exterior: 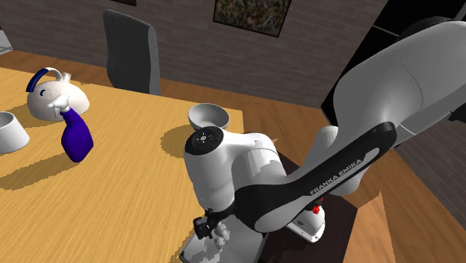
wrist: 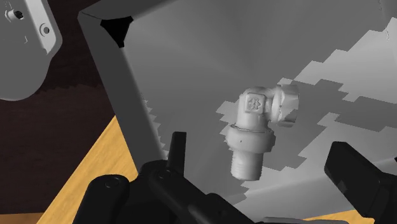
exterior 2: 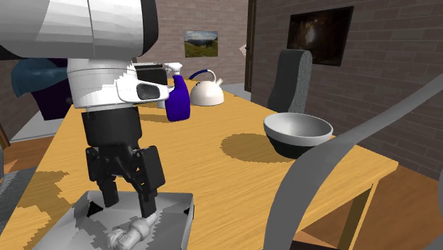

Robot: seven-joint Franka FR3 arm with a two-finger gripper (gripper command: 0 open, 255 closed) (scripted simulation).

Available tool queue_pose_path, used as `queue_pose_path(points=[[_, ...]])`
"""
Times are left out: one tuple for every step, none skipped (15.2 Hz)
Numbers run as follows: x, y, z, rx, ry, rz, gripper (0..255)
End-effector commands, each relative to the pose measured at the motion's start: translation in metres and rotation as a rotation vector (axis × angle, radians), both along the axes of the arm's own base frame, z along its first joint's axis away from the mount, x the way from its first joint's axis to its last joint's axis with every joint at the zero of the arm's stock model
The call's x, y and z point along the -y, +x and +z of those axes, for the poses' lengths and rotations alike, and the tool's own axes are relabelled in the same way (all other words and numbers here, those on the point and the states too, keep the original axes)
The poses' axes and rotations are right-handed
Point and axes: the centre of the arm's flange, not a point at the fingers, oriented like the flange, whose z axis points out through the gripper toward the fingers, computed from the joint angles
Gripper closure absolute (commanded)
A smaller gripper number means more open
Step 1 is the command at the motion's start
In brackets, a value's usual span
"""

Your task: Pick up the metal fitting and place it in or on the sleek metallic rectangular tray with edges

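Lying in the grey rectangular tray is a threaded elbow fitting.

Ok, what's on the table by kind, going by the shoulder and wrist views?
Tray: 1
Fitting: 1
Bowl: 1
Spray bottle: 1
Kettle: 1
White pot: 1
Total: 6

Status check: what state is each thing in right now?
gripper: open, over the tray, holding nothing
metal fitting: lying on its side in the tray, untouched
tray: flat on the table, holding the fitting
bowl: upright, empty
spray bottle: upright
kettle: upright
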Motion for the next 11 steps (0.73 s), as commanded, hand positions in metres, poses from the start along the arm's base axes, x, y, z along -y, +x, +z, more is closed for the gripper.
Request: queue_pose_path(points=[[-0.002,0.003,0.013,0.000,0.000,0.000,0],[-0.004,0.006,0.025,0.000,0.000,0.000,0],[-0.007,0.009,0.038,0.000,0.000,0.000,0],[-0.008,0.012,0.048,0.000,0.000,0.000,0],[-0.008,0.012,0.048,0.000,0.000,0.000,0],[-0.008,0.012,0.048,0.000,0.000,0.000,0],[-0.008,0.012,0.048,0.000,0.000,0.000,0],[-0.008,0.012,0.048,0.000,0.000,0.000,0],[-0.008,0.012,0.048,0.000,0.000,0.000,0],[-0.008,0.012,0.048,0.000,0.000,0.000,0],[-0.008,0.012,0.048,0.000,0.000,0.000,0]])
